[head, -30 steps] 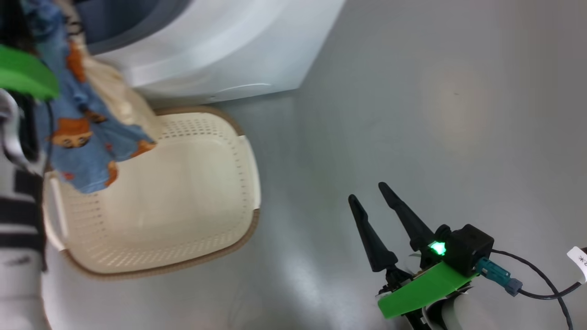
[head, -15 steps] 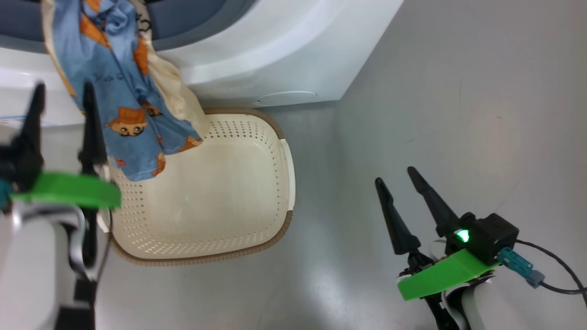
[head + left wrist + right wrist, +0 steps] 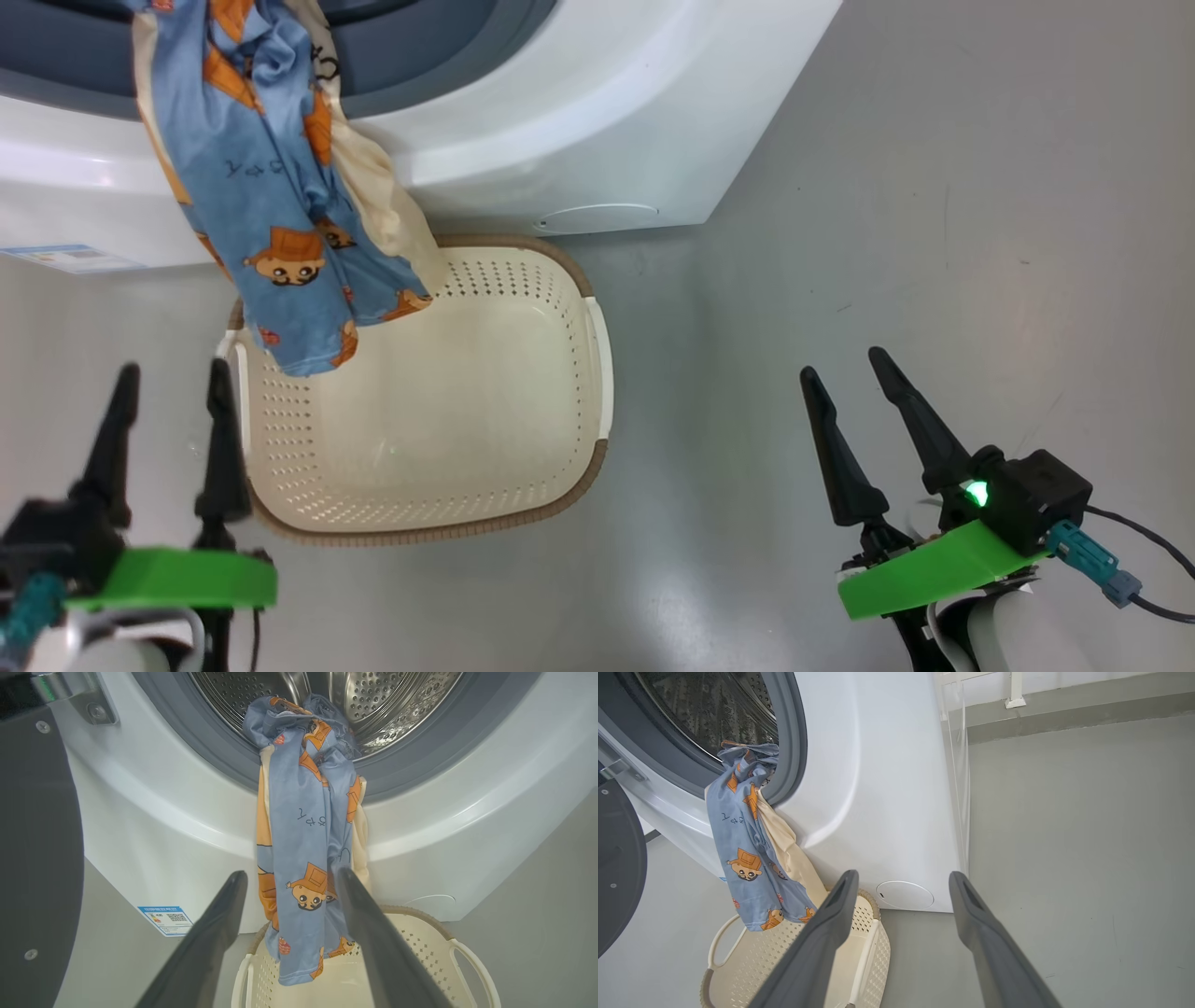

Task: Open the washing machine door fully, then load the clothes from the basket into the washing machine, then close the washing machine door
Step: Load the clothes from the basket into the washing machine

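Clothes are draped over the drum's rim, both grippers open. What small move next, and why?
Probably advance the left gripper to grip the clothes: most fabric dangles outside the washing machine above the basket, and its open jaws frame it.

The left claw [image 3: 174, 373] is drawn back from the clothes [image 3: 271, 224]. A second ago it is high up against the fabric, and half a second ago its fingers stand just beside it. Now it sits low by the basket's [image 3: 602, 373] left rim, jaws apart and clear of the cloth, which hangs untouched from the washing machine's [image 3: 579, 112] opening. The head camera has swung, showing more of the machine's front.
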`<state>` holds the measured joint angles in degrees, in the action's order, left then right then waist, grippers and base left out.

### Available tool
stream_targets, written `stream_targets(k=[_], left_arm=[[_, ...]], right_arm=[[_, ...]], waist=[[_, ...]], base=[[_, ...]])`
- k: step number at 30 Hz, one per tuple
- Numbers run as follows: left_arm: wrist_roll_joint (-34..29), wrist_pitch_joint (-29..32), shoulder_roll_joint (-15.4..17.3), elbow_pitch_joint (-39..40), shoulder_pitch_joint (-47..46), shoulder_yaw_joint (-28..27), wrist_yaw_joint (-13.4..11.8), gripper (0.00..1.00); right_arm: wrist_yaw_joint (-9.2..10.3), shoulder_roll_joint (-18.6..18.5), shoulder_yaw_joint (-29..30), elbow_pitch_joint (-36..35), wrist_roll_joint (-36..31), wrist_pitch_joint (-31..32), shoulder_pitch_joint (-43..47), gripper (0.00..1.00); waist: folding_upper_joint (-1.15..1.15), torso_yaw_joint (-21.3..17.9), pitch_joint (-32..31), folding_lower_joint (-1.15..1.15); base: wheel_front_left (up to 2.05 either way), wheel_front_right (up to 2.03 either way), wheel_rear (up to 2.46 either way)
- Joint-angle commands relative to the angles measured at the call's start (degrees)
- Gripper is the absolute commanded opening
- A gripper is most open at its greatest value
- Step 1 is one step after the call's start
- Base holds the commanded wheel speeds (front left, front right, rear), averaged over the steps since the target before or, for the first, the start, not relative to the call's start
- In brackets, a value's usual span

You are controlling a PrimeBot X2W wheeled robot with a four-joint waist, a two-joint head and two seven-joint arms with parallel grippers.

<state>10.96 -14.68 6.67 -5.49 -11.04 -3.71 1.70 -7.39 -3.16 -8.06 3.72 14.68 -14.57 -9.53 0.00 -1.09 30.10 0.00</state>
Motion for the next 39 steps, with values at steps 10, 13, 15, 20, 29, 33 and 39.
stream_targets(k=[10, 13, 15, 20, 29, 33, 39], left_arm=[[1.6, 1.7, 0.7, 7.0, 7.5, -1.3, -0.3, 1.0], [1.7, 2.4, 1.3, 7.7, 8.5, -1.3, -0.2, 1.0], [1.9, 2.6, 1.6, 8.0, 8.7, -1.5, -0.2, 1.0], [2.1, 2.8, 2.3, 8.1, 8.7, -2.1, -0.6, 1.0], [2.9, 3.0, 2.1, 7.0, 7.8, -2.2, -1.2, 1.0], [3.7, 3.3, 2.5, 5.9, 6.3, -2.4, -1.0, 1.0], [4.9, 4.0, 4.3, 1.4, 2.2, -3.1, -0.3, 1.0]], right_arm=[[-0.1, 0.3, -1.0, -1.4, 0.3, -0.4, 2.0, 1.0], [-0.1, 0.3, -1.1, -1.4, 0.6, -0.4, 2.1, 1.0], [-0.1, 0.3, -1.2, -1.4, 0.7, -0.4, 2.1, 1.0], [-0.1, 0.3, -1.4, -1.3, 0.9, -0.4, 1.9, 1.0], [-0.1, 0.3, -2.0, -1.3, 1.3, -0.4, 1.7, 1.0], [-0.1, 0.3, -2.4, -1.5, 1.6, -0.4, 1.4, 1.0], [-0.1, 0.3, -3.0, -1.8, 2.1, -0.4, 1.1, 1.0]], waist=[[0.0, -0.2, -1.0, 0.0], [0.0, -0.4, -1.0, 0.0], [0.0, -0.4, -0.9, 0.0], [0.0, -0.7, -0.8, 0.0], [0.0, -1.4, -0.3, 0.0], [0.0, -2.4, 0.1, 0.0], [0.0, -4.5, 1.3, 0.0]], base=[[0.0, 0.0, 0.0], [0.0, 0.0, 0.0], [0.0, 0.0, 0.0], [0.0, 0.0, 0.0], [0.0, 0.0, 0.0], [0.0, 0.0, 0.0], [0.0, 0.0, 0.0]])
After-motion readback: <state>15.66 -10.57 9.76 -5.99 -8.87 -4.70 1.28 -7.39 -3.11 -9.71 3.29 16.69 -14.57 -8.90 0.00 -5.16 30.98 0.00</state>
